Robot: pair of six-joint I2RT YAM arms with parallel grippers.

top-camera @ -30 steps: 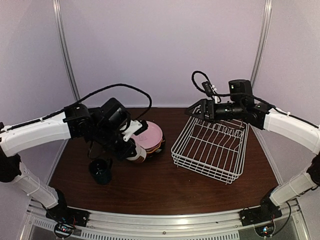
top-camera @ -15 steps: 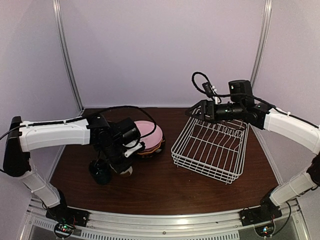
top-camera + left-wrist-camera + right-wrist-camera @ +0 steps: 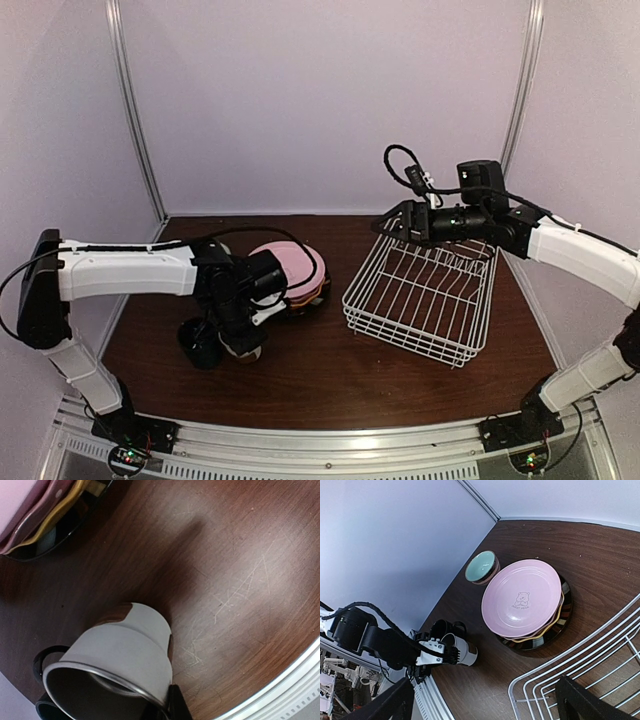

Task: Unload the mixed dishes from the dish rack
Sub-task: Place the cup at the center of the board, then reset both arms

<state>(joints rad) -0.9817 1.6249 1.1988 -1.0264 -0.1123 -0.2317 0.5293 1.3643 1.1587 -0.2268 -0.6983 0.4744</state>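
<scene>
Left fingers (image 3: 176, 706) clamp a white cup (image 3: 125, 645), tilted low at the desk (image 3: 240, 570), well left of the dish rack (image 3: 420, 295) and just beside a dark cup (image 3: 200, 345). Right fingers (image 3: 580, 700) spread apart, empty, over the rack's far-left corner; plate stack (image 3: 522, 597) sits left of the rack

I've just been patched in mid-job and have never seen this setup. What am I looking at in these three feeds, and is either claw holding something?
These are two robot arms bolted to the near edge of a brown table. The wide picture comes from a fixed camera above and behind them; the other two come from a camera on each wrist. The left gripper is shut on a white and brown cup, tipped sideways, low beside a black cup. The right gripper is open at the far corner of the white wire dish rack, where no dishes show. Also on the table: a stack of plates with a pink plate on top, and a pale green bowl.
</scene>
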